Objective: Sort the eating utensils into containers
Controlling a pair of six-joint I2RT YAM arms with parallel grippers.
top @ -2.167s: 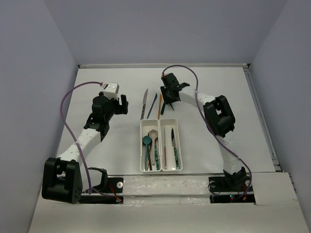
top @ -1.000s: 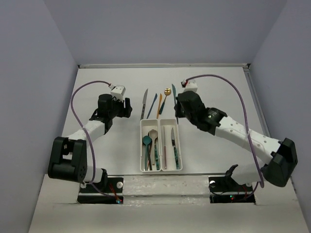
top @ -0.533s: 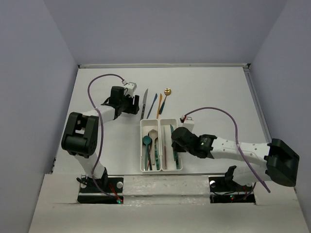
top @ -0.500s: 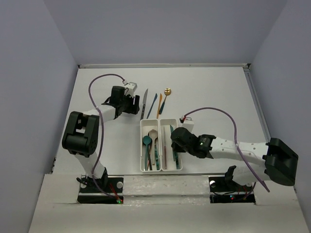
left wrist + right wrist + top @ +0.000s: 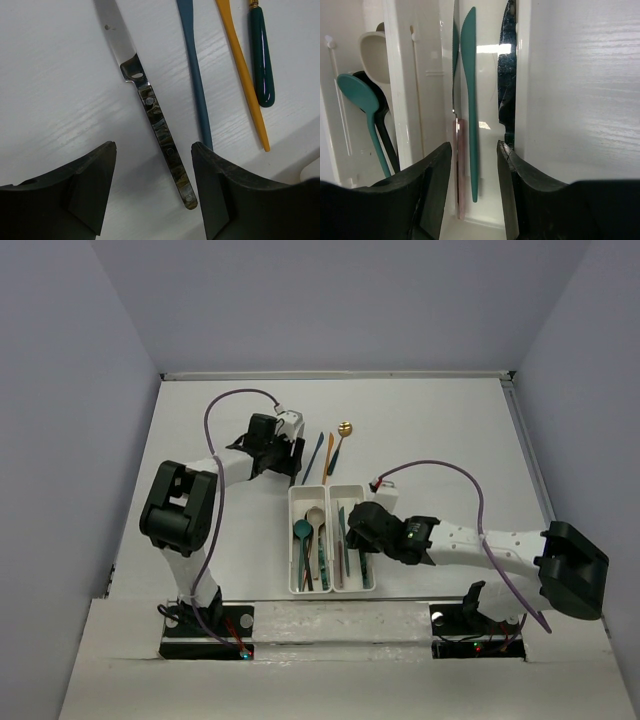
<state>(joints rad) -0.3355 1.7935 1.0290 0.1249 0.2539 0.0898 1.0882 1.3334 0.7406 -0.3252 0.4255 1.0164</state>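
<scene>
In the left wrist view a silver knife (image 5: 159,122) with a dark mottled handle lies on the table between my open left gripper's (image 5: 154,200) fingers. Beside it lie a blue utensil (image 5: 194,85), an orange one (image 5: 240,75) and a teal handle (image 5: 261,55) of the gold-headed spoon (image 5: 345,428). My right gripper (image 5: 474,200) is open over the right bin of the white tray (image 5: 330,589). A teal knife (image 5: 470,100) lies in that bin between the fingers, untouched, with a pink-handled knife (image 5: 458,165) and a dark knife (image 5: 507,90).
The left bin holds a teal spoon (image 5: 360,95), a cream spoon (image 5: 372,55) and a black one. The tray's far edge (image 5: 311,174) lies just in front of the loose utensils. The left arm's cable (image 5: 235,400) loops over the back left of the table.
My right arm carried the teal knife from behind the tray into the right bin and opened. My left gripper moved right, from the open table to above the silver knife.
</scene>
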